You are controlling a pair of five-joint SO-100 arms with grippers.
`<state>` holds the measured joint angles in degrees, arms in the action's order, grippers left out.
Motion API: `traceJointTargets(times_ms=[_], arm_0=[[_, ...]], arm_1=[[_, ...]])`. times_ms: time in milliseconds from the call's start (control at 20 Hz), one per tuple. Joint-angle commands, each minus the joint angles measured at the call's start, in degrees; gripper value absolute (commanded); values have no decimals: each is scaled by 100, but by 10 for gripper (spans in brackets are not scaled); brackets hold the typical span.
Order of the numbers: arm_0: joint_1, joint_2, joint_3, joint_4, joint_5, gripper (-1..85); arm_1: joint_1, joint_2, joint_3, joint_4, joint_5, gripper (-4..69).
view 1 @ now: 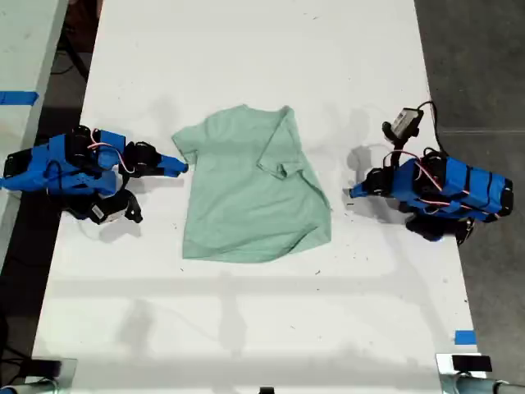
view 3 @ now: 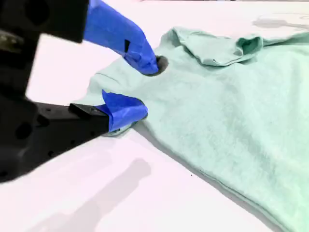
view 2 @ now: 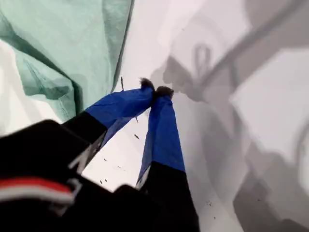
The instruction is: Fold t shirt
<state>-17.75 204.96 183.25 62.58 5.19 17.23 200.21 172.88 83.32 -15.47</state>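
Work surface before me: one long white table (view 1: 254,49), matte, marked with small dark specks and soft grey shadows. Blue tape tab (view 1: 464,337) near its edge at the exterior view's lower right. Floor (view 1: 476,57): dark grey, visible along the exterior view's right side. Second pale table (view 1: 25,49) at the exterior view's left, carrying a blue tape strip (view 1: 18,98). Lighting: bright, even, overhead.

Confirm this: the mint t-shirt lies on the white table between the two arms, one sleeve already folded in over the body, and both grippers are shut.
Only one is shut. My second gripper is open, its jaws at the sleeve edge of the t-shirt, as the second wrist view shows. My first gripper is shut, off the cloth. The shirt does lie on the table with one sleeve folded in.
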Motion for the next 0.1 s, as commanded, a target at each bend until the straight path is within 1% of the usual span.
traceJointTargets(times_ms=[0, 50], arm_0=[[44, 44, 44, -79, -18, 115], [44, 44, 44, -79, -18, 115]], arm_1=[[-62, 35, 149, -123, -18, 20], [-53, 35, 149, -132, -26, 20]])
